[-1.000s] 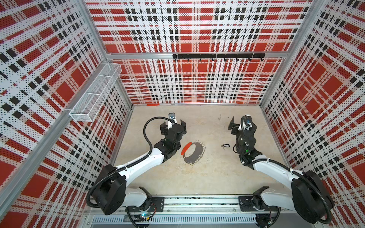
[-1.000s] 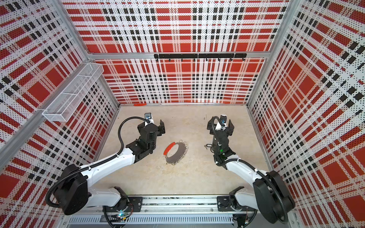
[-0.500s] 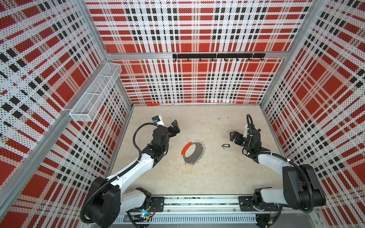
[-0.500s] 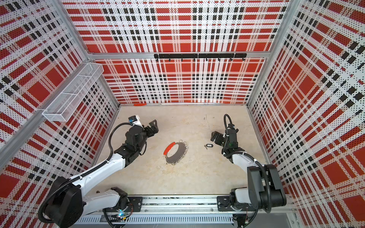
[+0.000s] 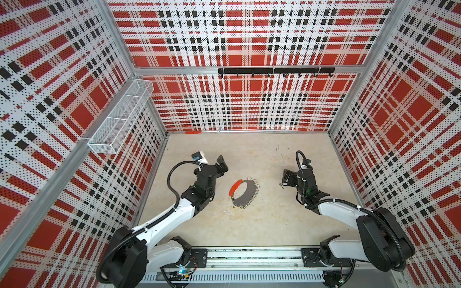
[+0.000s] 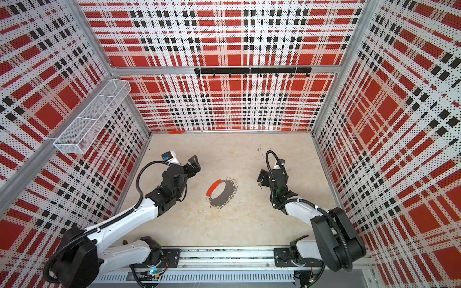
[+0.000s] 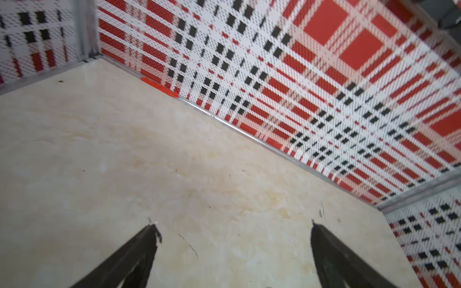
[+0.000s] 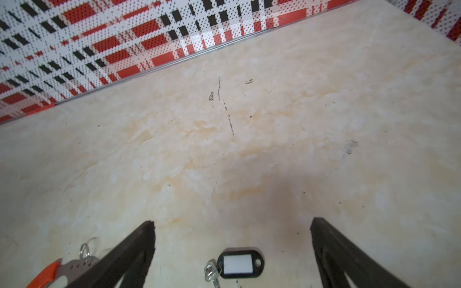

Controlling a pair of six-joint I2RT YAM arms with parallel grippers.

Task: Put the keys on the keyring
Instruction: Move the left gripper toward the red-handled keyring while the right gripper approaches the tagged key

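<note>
The keys [image 8: 239, 265], a black tag with a white window joined to a small silver key [image 8: 210, 273], lie flat on the beige floor. My right gripper [image 8: 232, 222] hovers over them, open, one finger on either side and touching nothing. In both top views its wrist mostly hides them; only the key tip [image 5: 281, 184] shows. The keyring [image 5: 243, 193], a grey crescent with a red segment [image 5: 235, 187] and split rings on its rim, lies mid-floor between the arms. My left gripper [image 5: 222, 163] is open and empty, up and left of the keyring.
A white wire basket [image 5: 119, 119] hangs on the left wall and a black hook rail [image 5: 274, 71] on the back wall. A red strip [image 5: 193, 132] lies at the floor's back edge. Plaid walls close in three sides.
My right gripper has come down and left until it stands over the keys. My left wrist has turned and shifted slightly. Both grippers stayed open.
</note>
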